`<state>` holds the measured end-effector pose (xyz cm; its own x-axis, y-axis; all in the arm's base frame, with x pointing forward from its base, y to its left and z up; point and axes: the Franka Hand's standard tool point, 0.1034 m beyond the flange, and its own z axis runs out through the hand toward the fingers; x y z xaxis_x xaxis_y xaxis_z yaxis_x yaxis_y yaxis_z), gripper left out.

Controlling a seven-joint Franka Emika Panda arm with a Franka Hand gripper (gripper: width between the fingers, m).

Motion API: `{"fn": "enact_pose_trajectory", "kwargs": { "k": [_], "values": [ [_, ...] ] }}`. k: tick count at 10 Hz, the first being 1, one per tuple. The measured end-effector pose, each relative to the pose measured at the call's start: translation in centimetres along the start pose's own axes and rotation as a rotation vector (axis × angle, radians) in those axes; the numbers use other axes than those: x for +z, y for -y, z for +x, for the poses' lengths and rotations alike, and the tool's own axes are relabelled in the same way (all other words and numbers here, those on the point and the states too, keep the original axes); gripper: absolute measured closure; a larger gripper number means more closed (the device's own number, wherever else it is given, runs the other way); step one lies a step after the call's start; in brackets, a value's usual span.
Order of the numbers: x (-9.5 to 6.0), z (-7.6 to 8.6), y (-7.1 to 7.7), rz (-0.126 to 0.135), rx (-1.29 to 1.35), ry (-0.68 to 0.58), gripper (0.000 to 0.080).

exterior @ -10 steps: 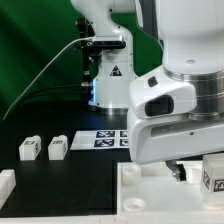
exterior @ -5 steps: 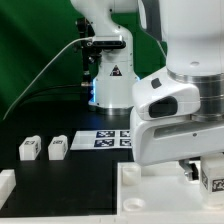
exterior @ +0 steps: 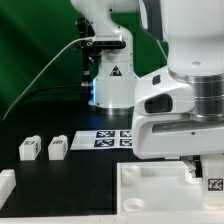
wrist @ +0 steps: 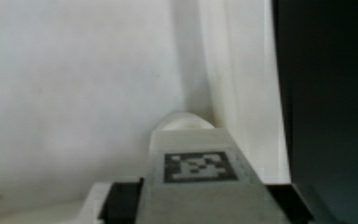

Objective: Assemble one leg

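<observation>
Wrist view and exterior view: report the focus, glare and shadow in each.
Wrist view: soft throughout; the tag on the leg is blurred yet readable as a pattern, the white tray is washed out and featureless, the table nearly black. Exterior view: sharper and evenly lit; the arm fills the foreground, bright without glare; a blue glow marks the background arm's base.

Small white leg (exterior: 213,181), black-and-white square tag showing, at the tray's (exterior: 150,195) corner, exterior view's right.

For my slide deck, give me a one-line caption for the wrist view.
Wrist view: a tagged white leg gripped between the jaws, standing in the corner of the white tray.
</observation>
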<state>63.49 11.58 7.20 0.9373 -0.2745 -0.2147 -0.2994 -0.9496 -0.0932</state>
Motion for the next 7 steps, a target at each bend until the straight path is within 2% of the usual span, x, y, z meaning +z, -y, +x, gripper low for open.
{"fn": "enact_pose_trajectory", "kwargs": {
  "k": [2, 4, 7],
  "values": [
    [0.08, -0.07, 0.23, 0.026, 0.417, -0.038, 0.0508],
    [0.09, -0.01, 0.36, 0.048, 0.700, -0.053, 0.0508],
    [0.11, -0.04, 0.47, 0.062, 0.933, -0.046, 0.0508]
  ]
}}
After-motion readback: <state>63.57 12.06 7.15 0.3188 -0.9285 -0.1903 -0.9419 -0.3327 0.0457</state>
